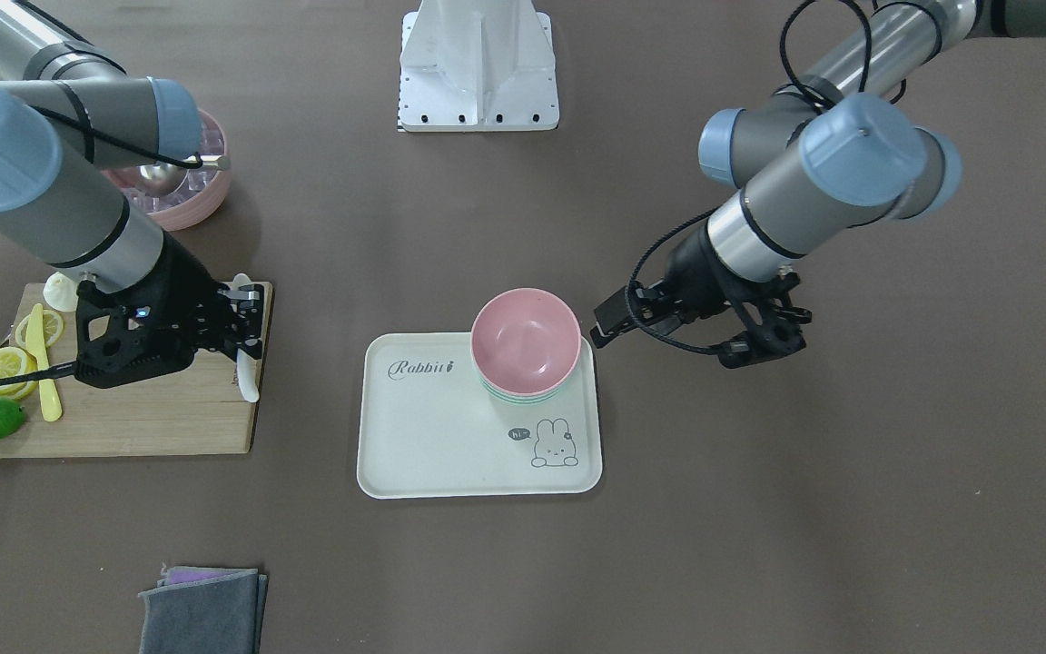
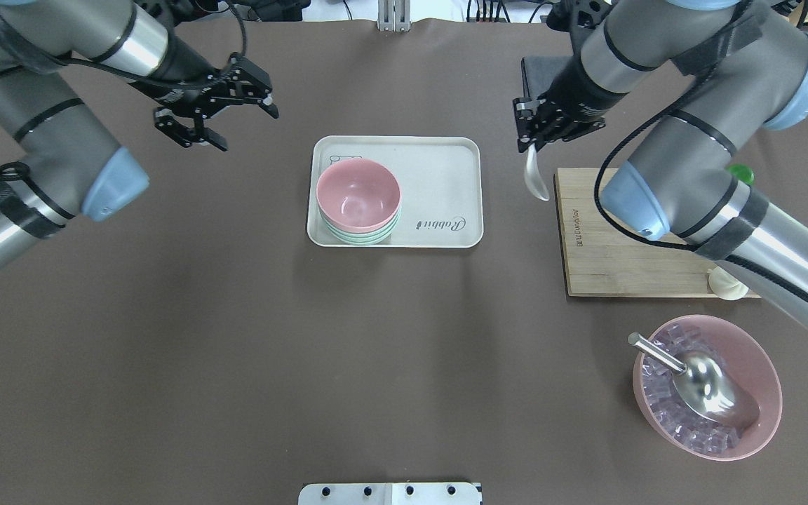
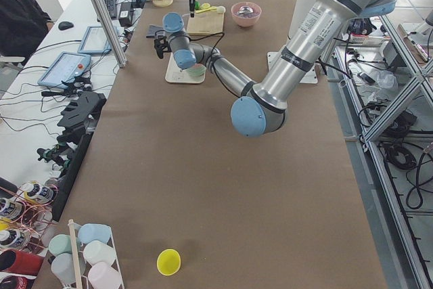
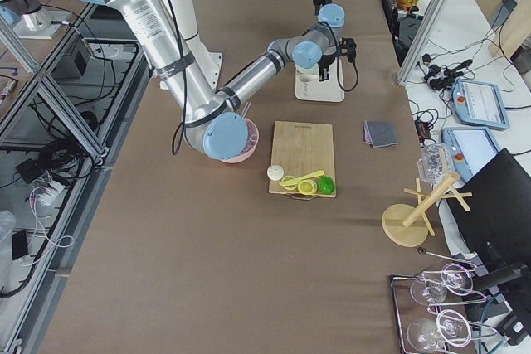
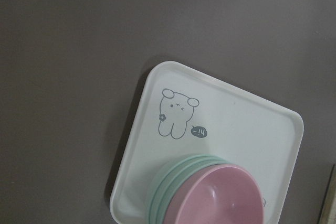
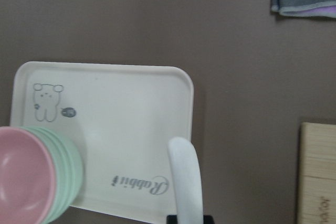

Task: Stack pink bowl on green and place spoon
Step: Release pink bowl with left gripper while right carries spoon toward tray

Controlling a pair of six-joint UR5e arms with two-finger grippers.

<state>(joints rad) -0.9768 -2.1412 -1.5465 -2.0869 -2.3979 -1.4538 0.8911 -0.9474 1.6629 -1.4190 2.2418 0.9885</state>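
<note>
Front-facing view: right fingers (image 1: 249, 345) clamped on a white spoon (image 1: 249, 380) at left of frame, by the edge of the wooden cutting board (image 1: 151, 413) nearest the tray (image 1: 432, 436); left fingers (image 1: 610, 324) spread wide, holding nothing, just right of that tray. At the tray's upper right corner, pink bowl (image 1: 525, 338) already nested on the green bowls (image 1: 523, 396), so probably only the spoon left to place. Readable here: "Rabbit" in script on the tray, "hi~" in a bubble beside a drawn rabbit. Overhead view: spoon pinched near its middle and sticking out on both sides of the fingers, so could swivel or slip during the carry. Could also clip the pink rim on the way in and shove the stack, parked hard against the tray's edge. Branded line along the board, too small to read. Left side and right side views: too distant to add anything, no legible writing. Left wrist view: stack at lower right of frame, bubble text upside down. Right wrist view: spoon rising from the bottom edge, "Rabbit" inverted just left of it. If let go from too high, may bounce out of the bowl. Worth watching too for a brush against the left fingers moving away from the tray.
</note>
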